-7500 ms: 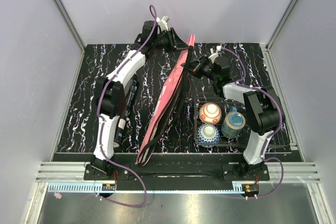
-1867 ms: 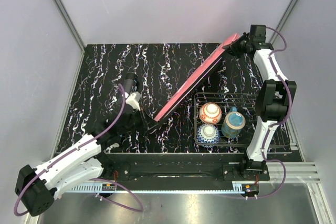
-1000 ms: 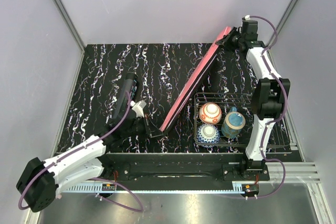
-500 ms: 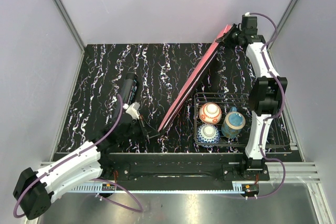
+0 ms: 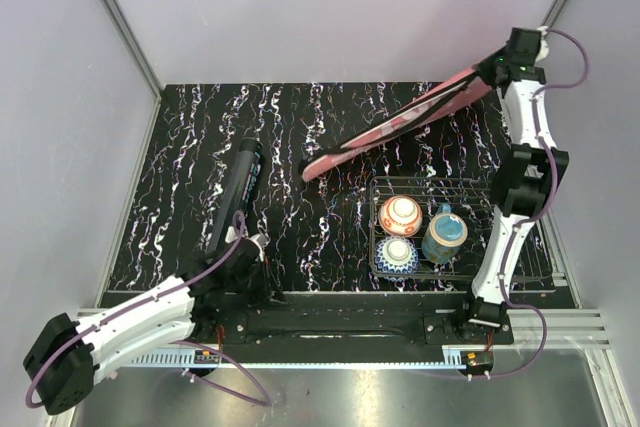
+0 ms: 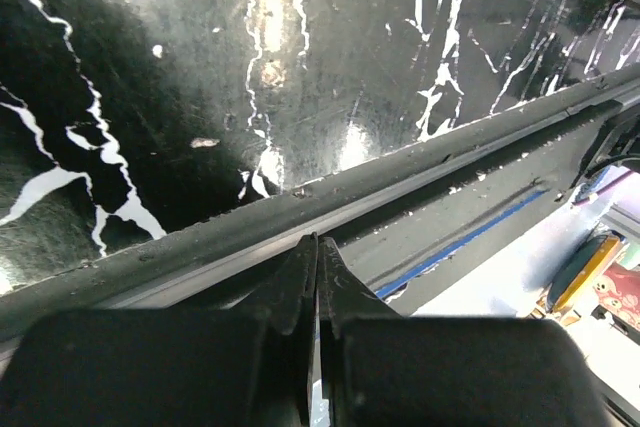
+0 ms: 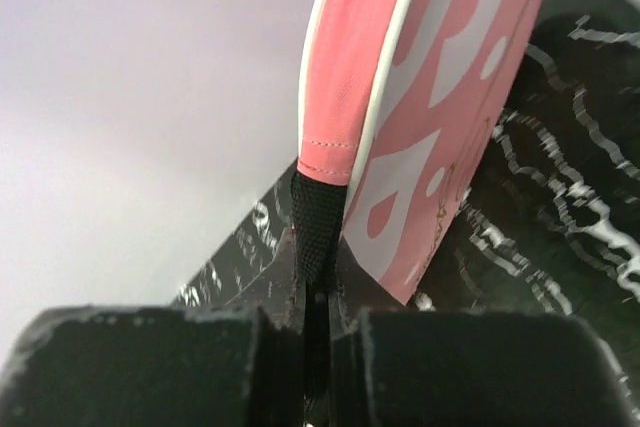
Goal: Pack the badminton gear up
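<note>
- Right gripper (image 7: 316,282): raised over the far right corner of the table, behind the wire basket (image 5: 375,232). Jaws pinched nearly together on the black strap (image 7: 315,209) sewn to the end of the pink racket cover (image 5: 400,125).
- Pink racket cover: hung by that single end, slanting from behind the basket's right side down to a point just beyond the basket's far left corner. White lettering on the pink face, seen from the right wrist. Contact between the low end and the table: cannot tell.
- Black tube (image 5: 237,197): flat on the table, well to the left of the basket, long axis running far to near, apart from the cover.
- Left gripper (image 6: 317,247): low over the table's near edge, left of the basket's near left corner and close to the near end of the tube. Fingers pressed flush together, with nothing between them.
- Wire basket: at the near right of the table, holding a red-and-white bowl (image 5: 401,215), a blue-patterned bowl (image 5: 398,255) and a blue cup (image 5: 444,234).
</note>
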